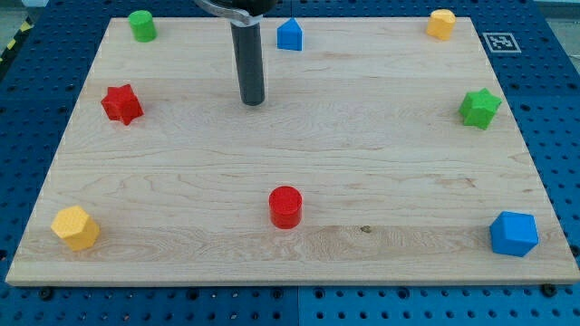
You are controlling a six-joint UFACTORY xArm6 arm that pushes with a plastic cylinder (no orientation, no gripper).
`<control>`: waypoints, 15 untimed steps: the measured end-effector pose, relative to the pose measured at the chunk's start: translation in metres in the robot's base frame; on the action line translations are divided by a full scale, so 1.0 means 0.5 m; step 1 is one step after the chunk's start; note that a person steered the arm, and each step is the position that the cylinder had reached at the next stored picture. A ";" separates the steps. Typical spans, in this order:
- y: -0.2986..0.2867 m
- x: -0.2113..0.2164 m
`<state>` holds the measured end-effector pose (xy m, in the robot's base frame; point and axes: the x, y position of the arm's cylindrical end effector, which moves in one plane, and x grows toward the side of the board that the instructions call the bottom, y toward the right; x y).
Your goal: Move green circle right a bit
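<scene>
My tip (252, 101) rested on the wooden board (290, 263) in its upper half, a little toward the view's left of centre, touching no block. The arm ended in a plain dark rod, so there were no jaws to stand apart or together, and it clamped nothing.

The green circle (141, 25) sat well to the view's left of my tip and higher, near the board's top-left corner. The blue house-shaped block (289, 34) stood nearest, just to the tip's right and above it. The red star (121, 104) lay level with the tip, well off to its left. The red cylinder (285, 206) was well below the tip, slightly to the right.

Far to the right were the yellow block (441, 23) at the top corner, the green star (479, 108) near the edge, and the blue block (514, 234) at the bottom corner. The yellow hexagonal block (75, 226) lay far below-left.
</scene>
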<state>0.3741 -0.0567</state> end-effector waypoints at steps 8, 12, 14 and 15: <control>-0.490 -0.269; -0.380 -0.300; -0.291 -0.298; -0.297 -0.309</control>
<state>0.2198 -0.2054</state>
